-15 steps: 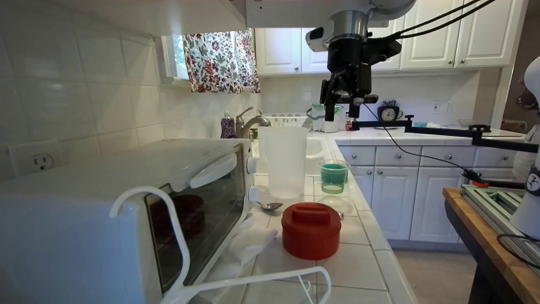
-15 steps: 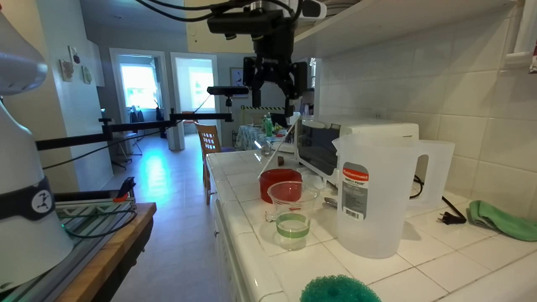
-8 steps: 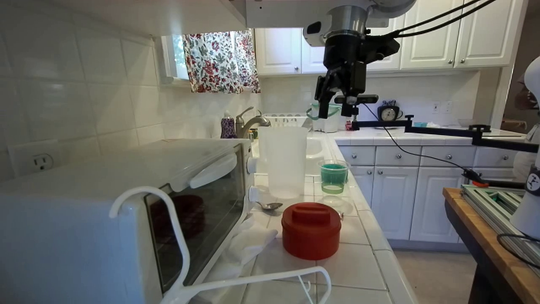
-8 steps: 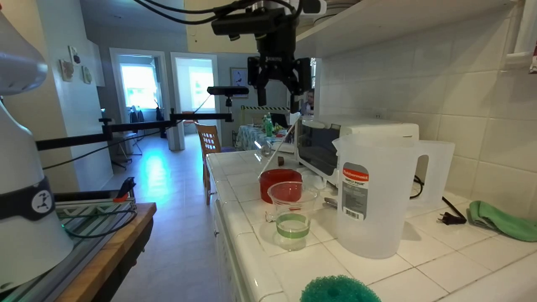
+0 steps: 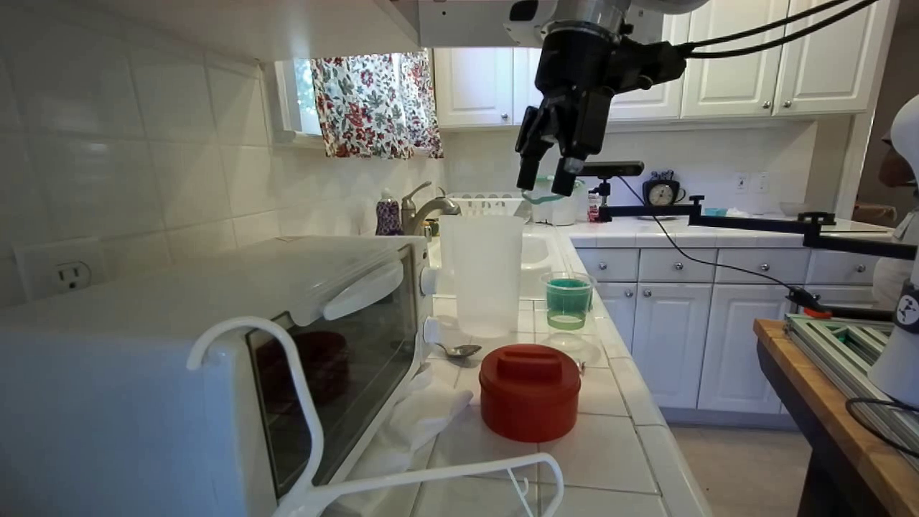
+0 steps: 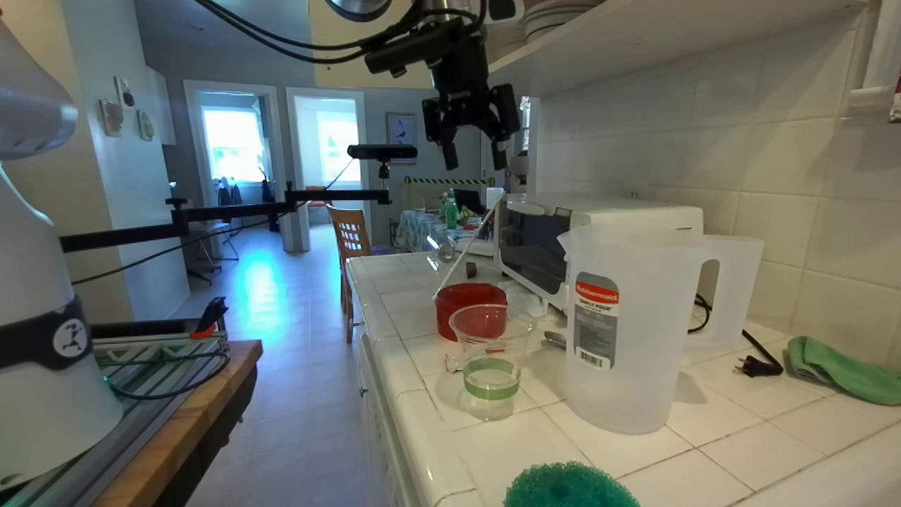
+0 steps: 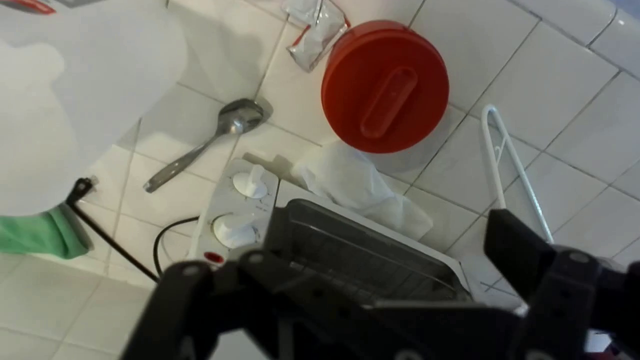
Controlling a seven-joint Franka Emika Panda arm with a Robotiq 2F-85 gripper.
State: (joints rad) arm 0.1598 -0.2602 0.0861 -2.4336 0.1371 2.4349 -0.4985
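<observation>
In an exterior view, at the far left, there is a tiled wall, and along it stands the white toaster oven on the counter; its dark glass door is turned to the right. Beside the oven, nearest to the camera, a white hanger is placed in a tilted way. Next to the door lies a white crumpled thing, of which the material I cannot tell. More to the right, a metal spoon lies on the counter, and near it a tall whitish pitcher stands upright. Then comes the red lidded container, standing upright between the oven and the counter's edge. The gripper hangs in the air, slightly tilted and higher than these things, touching none of them. Its jaws are opened wide and have hold of nothing; in the wrist view, a part of the oven is seen in the space between them. A little further right, a clear cup stands upright, near the pitcher and close to the edge. At the right border, a wooden table bears the white arm base.
</observation>
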